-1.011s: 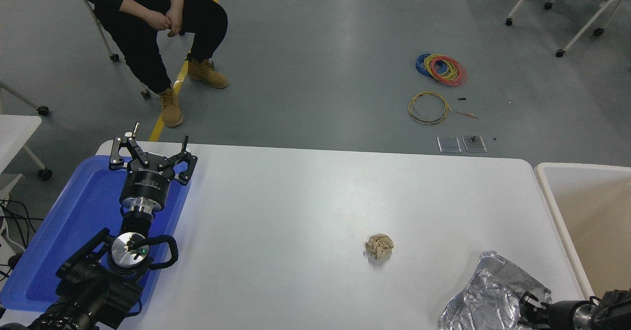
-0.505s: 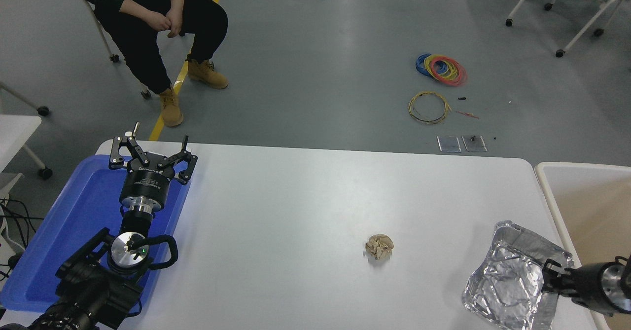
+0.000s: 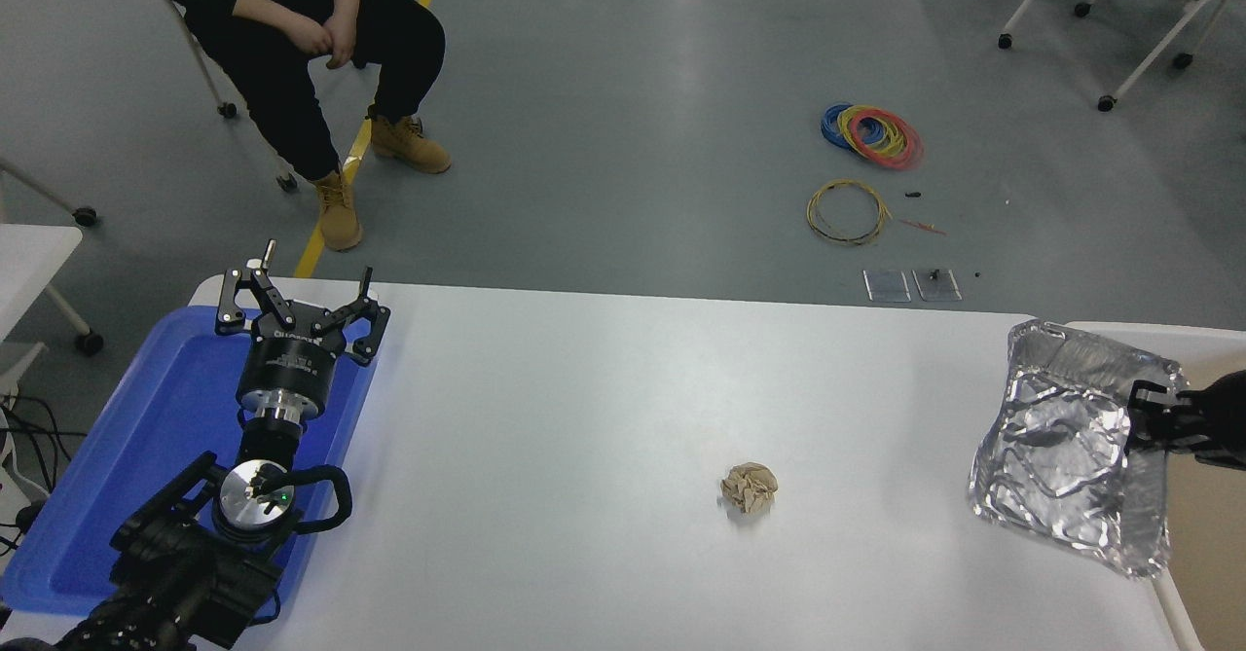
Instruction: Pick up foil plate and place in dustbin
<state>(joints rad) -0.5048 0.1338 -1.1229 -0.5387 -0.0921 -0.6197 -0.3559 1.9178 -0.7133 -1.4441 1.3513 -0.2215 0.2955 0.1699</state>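
The shiny silver foil plate [image 3: 1066, 447] hangs tilted in the air over the table's right edge, held by its right rim. My right gripper [image 3: 1147, 415] comes in from the right edge and is shut on that rim. The dustbin [image 3: 1202, 534], white-rimmed with a beige inside, stands just right of the table, and the plate partly covers its near rim. My left gripper [image 3: 297, 296] is open and parked over the blue tray at the left.
A small crumpled brown paper ball [image 3: 749, 487] lies on the white table [image 3: 604, 417]. A flat blue tray [image 3: 146, 427] sits at the left edge. A person sits on a chair beyond the table's far left. Wire coils lie on the floor.
My right gripper has lifted the foil plate up from the table's front right and carried it away from me and to the right, over the dustbin's rim. The left arm has not moved.
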